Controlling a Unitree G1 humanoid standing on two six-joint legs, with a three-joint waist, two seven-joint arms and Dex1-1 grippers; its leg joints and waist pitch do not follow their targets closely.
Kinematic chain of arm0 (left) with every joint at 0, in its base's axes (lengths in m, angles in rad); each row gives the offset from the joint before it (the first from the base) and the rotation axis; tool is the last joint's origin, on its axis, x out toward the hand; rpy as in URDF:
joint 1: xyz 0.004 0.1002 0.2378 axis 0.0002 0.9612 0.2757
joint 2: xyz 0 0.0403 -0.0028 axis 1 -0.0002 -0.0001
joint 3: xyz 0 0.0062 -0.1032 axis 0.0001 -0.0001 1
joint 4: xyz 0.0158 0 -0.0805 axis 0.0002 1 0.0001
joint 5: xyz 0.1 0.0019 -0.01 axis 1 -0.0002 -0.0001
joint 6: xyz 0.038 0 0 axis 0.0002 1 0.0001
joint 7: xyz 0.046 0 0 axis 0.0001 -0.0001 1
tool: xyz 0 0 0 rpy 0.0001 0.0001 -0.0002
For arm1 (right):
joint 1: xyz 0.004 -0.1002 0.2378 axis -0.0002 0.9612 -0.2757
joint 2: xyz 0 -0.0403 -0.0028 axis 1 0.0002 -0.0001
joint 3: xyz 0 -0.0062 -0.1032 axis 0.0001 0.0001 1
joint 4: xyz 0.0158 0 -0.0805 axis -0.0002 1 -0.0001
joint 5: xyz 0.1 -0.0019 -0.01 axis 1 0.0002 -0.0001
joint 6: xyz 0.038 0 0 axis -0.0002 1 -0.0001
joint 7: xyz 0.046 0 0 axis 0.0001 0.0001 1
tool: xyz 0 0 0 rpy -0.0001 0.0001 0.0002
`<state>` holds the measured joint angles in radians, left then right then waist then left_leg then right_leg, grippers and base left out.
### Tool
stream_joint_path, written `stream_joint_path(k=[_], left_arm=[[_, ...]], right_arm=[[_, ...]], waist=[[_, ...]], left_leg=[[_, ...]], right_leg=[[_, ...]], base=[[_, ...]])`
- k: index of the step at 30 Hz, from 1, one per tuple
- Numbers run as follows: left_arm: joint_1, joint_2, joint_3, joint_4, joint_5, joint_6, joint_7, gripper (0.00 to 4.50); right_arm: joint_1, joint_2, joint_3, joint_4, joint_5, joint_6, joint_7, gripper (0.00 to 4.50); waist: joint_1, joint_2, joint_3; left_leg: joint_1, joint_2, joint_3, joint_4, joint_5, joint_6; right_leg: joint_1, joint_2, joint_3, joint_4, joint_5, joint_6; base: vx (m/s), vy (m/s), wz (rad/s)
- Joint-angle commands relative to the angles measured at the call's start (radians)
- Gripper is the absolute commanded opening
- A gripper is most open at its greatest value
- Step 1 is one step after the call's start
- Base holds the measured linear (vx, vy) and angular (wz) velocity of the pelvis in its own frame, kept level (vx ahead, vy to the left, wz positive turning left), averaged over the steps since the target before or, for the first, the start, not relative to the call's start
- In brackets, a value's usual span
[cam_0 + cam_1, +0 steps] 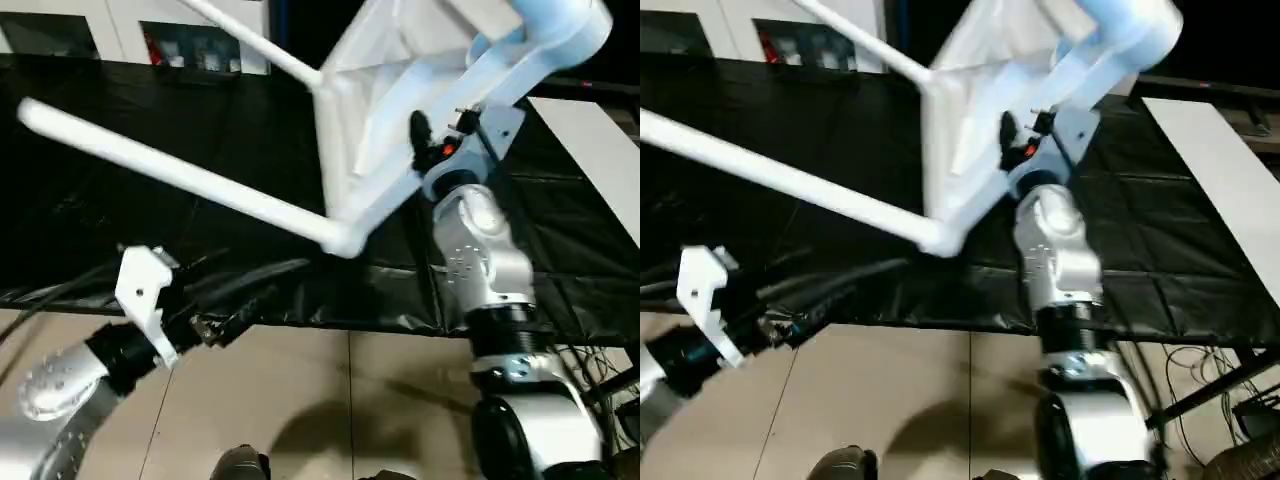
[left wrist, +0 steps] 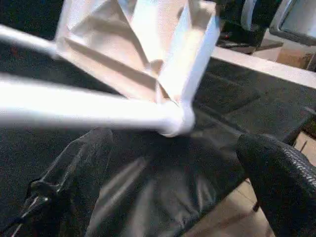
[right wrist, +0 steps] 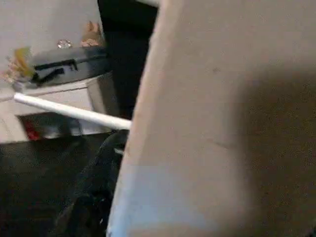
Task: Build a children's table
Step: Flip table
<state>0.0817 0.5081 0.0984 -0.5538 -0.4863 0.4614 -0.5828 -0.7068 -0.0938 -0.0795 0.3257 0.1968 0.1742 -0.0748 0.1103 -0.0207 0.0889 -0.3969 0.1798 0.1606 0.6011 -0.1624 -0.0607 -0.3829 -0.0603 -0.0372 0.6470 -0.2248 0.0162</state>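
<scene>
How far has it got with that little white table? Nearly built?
Partly. Done: two legs stick out of the table top's corner sockets. In hand: the right end effector grips the top's edge, holding it tilted above the black workbench; the left end effector hangs open below. Left: more legs, as far as I can see.

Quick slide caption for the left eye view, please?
Right end effector lifts the tilted white table top, two legs fitted, above the black workbench.

A black sheet-covered workbench [image 1: 120,220] stands on a tan tiled floor [image 1: 330,400].
</scene>
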Motion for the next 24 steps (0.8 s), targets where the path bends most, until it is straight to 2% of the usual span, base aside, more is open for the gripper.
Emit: stream_joint_path(k=[1, 3, 6, 8, 9, 10, 11, 12, 13, 14, 16, 18, 21, 24], left_arm=[[-0.031, 0.021, 0.001, -0.045, -0.011, 0.036, 0.019, 4.50], [-0.059, 0.038, -0.001, -0.060, -0.007, 0.055, 0.029, 4.50], [-0.109, 0.060, -0.005, -0.078, 0.016, 0.073, 0.042, 4.50], [-0.174, 0.073, -0.010, -0.087, 0.043, 0.086, 0.059, 4.50], [-0.202, 0.080, -0.014, -0.088, 0.057, 0.088, 0.063, 4.50], [-0.202, 0.080, -0.014, -0.088, 0.057, 0.088, 0.063, 4.50], [-0.277, 0.108, -0.033, -0.091, 0.093, 0.083, 0.057, 4.50], [-0.298, 0.118, -0.038, -0.091, 0.106, 0.079, 0.057, 4.50], [-0.310, 0.123, -0.040, -0.091, 0.113, 0.077, 0.056, 4.50], [-0.368, 0.167, -0.061, -0.088, 0.173, 0.049, 0.050, 4.50], [-0.434, 0.211, -0.067, -0.073, 0.237, 0.010, 0.047, 4.50], [-0.494, 0.250, -0.068, -0.066, 0.262, -0.032, 0.012, 4.50], [-0.561, 0.275, -0.072, -0.059, 0.292, -0.088, -0.012, 4.50], [-0.601, 0.282, -0.085, -0.029, 0.353, -0.144, 0.014, 4.50]], right_arm=[[0.024, -0.039, 0.034, -0.028, -0.102, 0.035, -0.015, 2.18], [0.027, -0.053, 0.041, -0.047, -0.116, 0.058, -0.027, 2.14], [0.029, -0.069, 0.052, -0.068, -0.136, 0.084, -0.044, 2.10], [0.030, -0.078, 0.059, -0.088, -0.154, 0.111, -0.057, 2.04], [0.030, -0.080, 0.061, -0.094, -0.163, 0.122, -0.061, 2.03], [0.030, -0.080, 0.061, -0.094, -0.163, 0.122, -0.061, 2.03], [0.025, -0.078, 0.064, -0.094, -0.182, 0.133, -0.075, 2.01], [0.023, -0.077, 0.065, -0.094, -0.185, 0.135, -0.078, 2.01], [0.023, -0.076, 0.066, -0.093, -0.188, 0.136, -0.080, 2.01], [0.020, -0.069, 0.071, -0.092, -0.198, 0.140, -0.082, 2.01], [0.020, -0.061, 0.078, -0.091, -0.194, 0.139, -0.072, 2.01], [0.025, -0.054, 0.085, -0.098, -0.180, 0.144, -0.047, 2.57], [0.031, -0.049, 0.100, -0.106, -0.183, 0.165, -0.038, 2.80], [0.034, -0.041, 0.102, -0.108, -0.187, 0.170, -0.034, 3.00]], waist=[[-0.008, 0.020, -0.076], [-0.010, 0.020, -0.075], [-0.007, 0.021, -0.077], [-0.007, 0.020, -0.077], [-0.009, 0.016, -0.077], [-0.004, 0.020, -0.081], [-0.006, 0.014, -0.079], [-0.004, 0.017, -0.083], [-0.005, 0.016, -0.081], [-0.003, 0.016, -0.083], [-0.003, 0.013, -0.083], [0.000, 0.016, -0.084], [-0.004, 0.018, -0.085], [-0.006, 0.018, -0.087]], left_leg=[[0.031, 0.034, -0.005, -0.081, -0.266, -0.107], [0.030, 0.033, -0.005, -0.080, -0.269, -0.108], [0.036, 0.034, -0.004, -0.076, -0.267, -0.109], [0.035, 0.033, -0.005, -0.076, -0.265, -0.113], [0.033, 0.034, -0.005, -0.076, -0.259, -0.113], [0.039, 0.033, -0.004, -0.072, -0.248, -0.113], [0.032, 0.033, -0.004, -0.074, -0.235, -0.113], [0.034, 0.032, -0.004, -0.070, -0.221, -0.115], [0.031, 0.032, -0.004, -0.072, -0.217, -0.115], [0.032, 0.032, -0.004, -0.070, -0.212, -0.118], [0.029, 0.032, -0.004, -0.070, -0.202, -0.116], [0.032, 0.031, -0.004, -0.069, -0.211, -0.123], [0.029, 0.031, -0.005, -0.069, -0.201, -0.140], [0.025, 0.030, -0.006, -0.069, -0.203, -0.139]], right_leg=[[0.017, -0.057, 0.043, -0.073, -0.135, -0.109], [0.018, -0.056, 0.043, -0.073, -0.138, -0.108], [0.014, -0.054, 0.044, -0.071, -0.133, -0.111], [0.015, -0.053, 0.043, -0.070, -0.123, -0.113], [0.018, -0.052, 0.043, -0.069, -0.117, -0.112], [0.013, -0.053, 0.042, -0.067, -0.100, -0.112], [0.019, -0.053, 0.042, -0.067, -0.091, -0.112], [0.018, -0.054, 0.041, -0.063, -0.076, -0.111], [0.019, -0.053, 0.041, -0.064, -0.076, -0.110], [0.019, -0.055, 0.041, -0.063, -0.072, -0.109], [0.022, -0.055, 0.041, -0.064, -0.069, -0.104], [0.020, -0.057, 0.040, -0.064, -0.089, -0.104], [0.022, -0.057, 0.038, -0.057, -0.061, -0.114], [0.025, -0.059, 0.039, -0.058, -0.051, -0.116]], base=[[0.000, 0.000, 0.00], [0.000, 0.000, 0.00], [0.000, 0.000, 0.00], [0.000, 0.000, 0.00], [0.000, 0.000, 0.00], [0.000, 0.000, 0.00], [0.000, 0.000, 0.00], [0.000, 0.000, 0.00], [0.000, 0.000, 0.00], [0.000, 0.000, 0.00], [0.000, 0.000, 0.00], [0.000, 0.000, 0.00], [0.000, 0.000, 0.00], [0.000, 0.000, 0.00]])
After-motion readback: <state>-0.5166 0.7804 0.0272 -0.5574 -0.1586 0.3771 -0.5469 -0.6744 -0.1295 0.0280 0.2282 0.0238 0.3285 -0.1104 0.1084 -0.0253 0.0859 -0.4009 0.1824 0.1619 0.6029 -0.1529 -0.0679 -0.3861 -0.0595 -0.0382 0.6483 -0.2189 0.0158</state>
